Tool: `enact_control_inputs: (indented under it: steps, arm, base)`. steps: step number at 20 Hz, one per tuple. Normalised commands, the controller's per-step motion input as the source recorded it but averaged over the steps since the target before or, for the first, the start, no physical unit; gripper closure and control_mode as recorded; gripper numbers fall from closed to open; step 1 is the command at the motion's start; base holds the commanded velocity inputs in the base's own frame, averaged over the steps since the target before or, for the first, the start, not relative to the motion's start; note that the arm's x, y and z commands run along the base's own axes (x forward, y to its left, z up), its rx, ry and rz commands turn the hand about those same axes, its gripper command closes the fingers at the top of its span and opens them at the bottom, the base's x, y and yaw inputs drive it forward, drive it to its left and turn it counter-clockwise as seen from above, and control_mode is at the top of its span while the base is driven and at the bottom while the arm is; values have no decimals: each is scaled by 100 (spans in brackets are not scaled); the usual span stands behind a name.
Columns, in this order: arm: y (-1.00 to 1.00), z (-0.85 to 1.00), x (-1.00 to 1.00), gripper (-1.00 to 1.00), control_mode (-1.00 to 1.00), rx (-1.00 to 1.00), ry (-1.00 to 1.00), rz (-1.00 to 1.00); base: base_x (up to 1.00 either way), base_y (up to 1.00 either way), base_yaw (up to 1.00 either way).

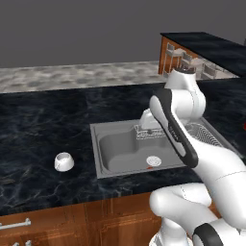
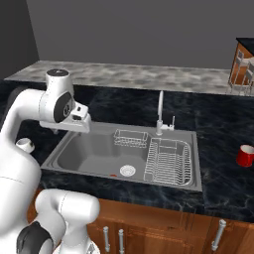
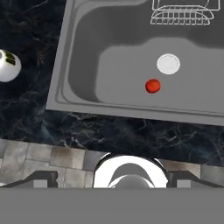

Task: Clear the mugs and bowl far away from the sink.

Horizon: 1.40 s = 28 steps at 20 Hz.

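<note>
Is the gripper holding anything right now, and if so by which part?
Nothing is held. The gripper is open and empty, above the sink's front edge; the white mug sits apart on the counter.

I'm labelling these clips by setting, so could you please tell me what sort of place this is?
A rendered kitchen: a steel sink with a faucet and dish rack set in a dark marble counter, with wooden cabinets below.

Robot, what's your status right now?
Claw open, empty, above the sink. White mug on counter left of the sink, red mug on its right. Nothing blocking.
</note>
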Motion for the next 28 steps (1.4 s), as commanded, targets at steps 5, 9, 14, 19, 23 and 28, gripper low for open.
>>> enact_control_inputs:
  steps: [5, 9, 14, 19, 23, 28]
  arm:
    - [28, -18, 0, -100, -100, 16, 0, 0]
    - [22, -23, 0, -100, -100, 16, 0, -1]
    - [22, -12, -14, -100, -100, 12, 1, -5]
    - [31, -1, -13, -100, -100, 2, 1, -5]
    - [51, 0, -10, -100, -100, -1, 3, -1]
    - [58, 0, -10, -100, -100, -3, 4, -3]
  base:
    - [0, 0, 0]
    - [0, 0, 0]
    - [0, 0, 0]
    - [0, 0, 0]
    - [0, 0, 0]
    - [0, 0, 0]
